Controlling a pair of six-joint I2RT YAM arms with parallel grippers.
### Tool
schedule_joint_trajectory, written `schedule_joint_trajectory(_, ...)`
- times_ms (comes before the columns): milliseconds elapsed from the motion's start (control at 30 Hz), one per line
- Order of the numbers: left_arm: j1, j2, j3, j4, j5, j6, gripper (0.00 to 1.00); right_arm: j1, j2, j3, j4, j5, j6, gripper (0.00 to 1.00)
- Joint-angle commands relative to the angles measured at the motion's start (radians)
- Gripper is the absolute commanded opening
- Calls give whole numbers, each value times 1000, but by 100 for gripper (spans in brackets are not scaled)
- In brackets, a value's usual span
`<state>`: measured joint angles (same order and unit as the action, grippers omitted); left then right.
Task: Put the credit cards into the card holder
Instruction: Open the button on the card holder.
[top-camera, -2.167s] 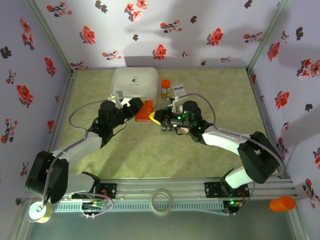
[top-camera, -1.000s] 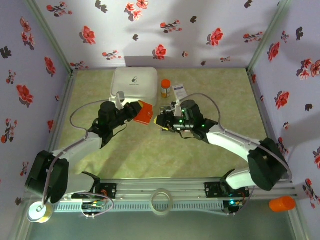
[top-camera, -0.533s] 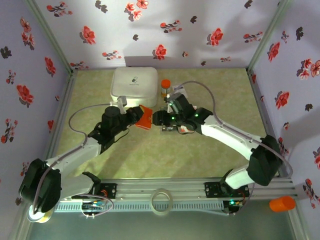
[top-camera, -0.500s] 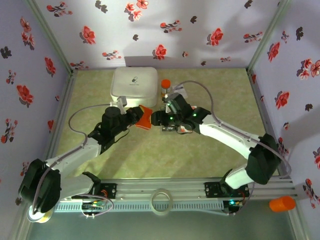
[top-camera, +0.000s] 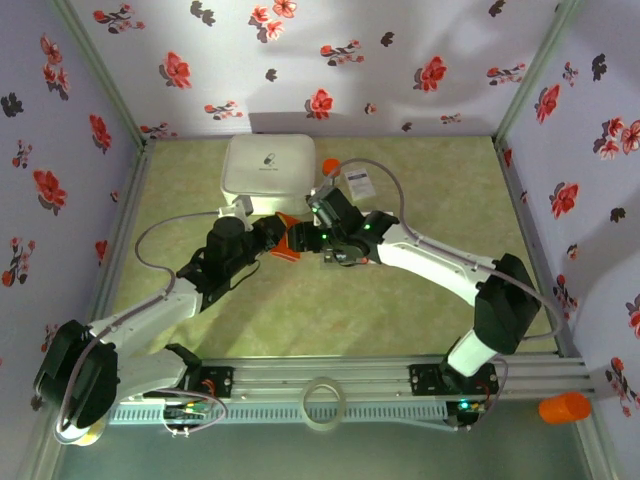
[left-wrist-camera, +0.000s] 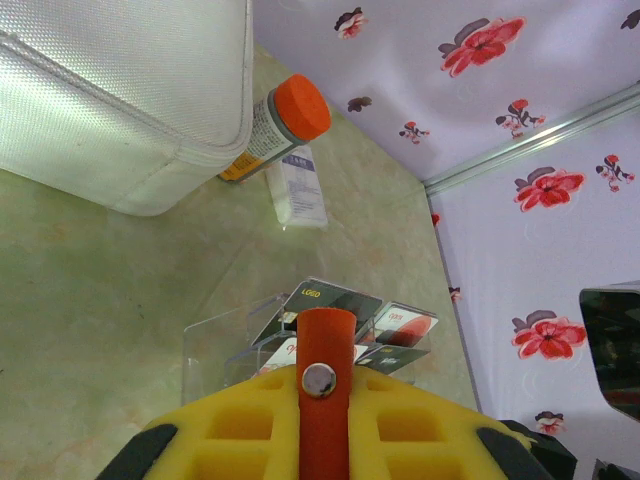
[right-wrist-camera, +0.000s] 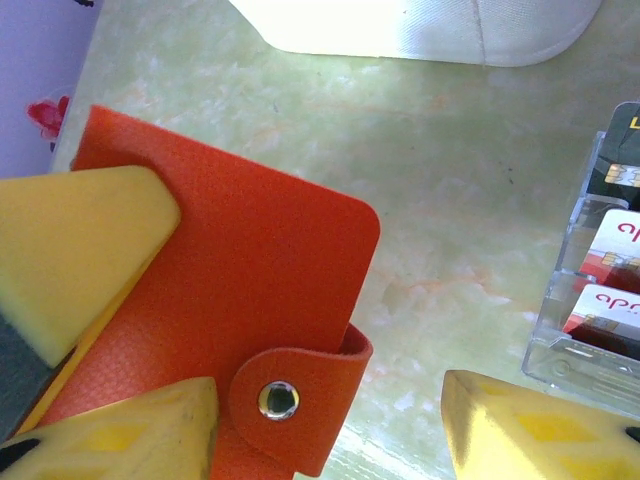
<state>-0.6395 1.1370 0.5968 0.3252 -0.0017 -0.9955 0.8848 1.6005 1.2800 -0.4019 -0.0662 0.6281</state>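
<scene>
The card holder (top-camera: 287, 241), an orange-red wallet snapped closed, hangs over the middle of the table with my left gripper (top-camera: 272, 233) shut on its left edge. In the left wrist view its snap strap (left-wrist-camera: 323, 365) sticks up between my yellow fingers (left-wrist-camera: 240, 425). My right gripper (right-wrist-camera: 330, 430) is open around the strap's end, its left fingertip (right-wrist-camera: 140, 425) against the card holder (right-wrist-camera: 230, 270). The credit cards (left-wrist-camera: 335, 305), dark ones and white ones with red, stand in a clear holder (right-wrist-camera: 600, 290) on the table just right of the wallet.
A big white rounded box (top-camera: 268, 165) sits at the back left. An orange-capped bottle (left-wrist-camera: 285, 118) and a small white tag (left-wrist-camera: 300, 185) lie beside it. Flowered walls close in the table. A tape ring (top-camera: 323, 400) rests on the front rail.
My right arm has turned at the wrist and its gripper has opened wider and closed in on the wallet's strap. My left gripper has closed on the wallet.
</scene>
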Motion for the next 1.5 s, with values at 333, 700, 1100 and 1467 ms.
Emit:
schedule_joint_trajectory(333, -15, -32, -9, 18, -34, -7, 0, 9, 47, -101, 50, 71, 41, 25)
schedule_joint_trajectory(700, -16, -54, 0, -14, -25, -30, 0, 7, 2, -292, 94, 134, 132, 0)
schedule_joint_trajectory(1100, -15, -174, 18, -135, -37, -44, 0, 3, -133, -448, 112, 152, 186, 0)
schedule_joint_trajectory(1467, -19, -129, -113, 133, -27, -150, 0, -56, -384, -363, -91, -19, 110, 52)
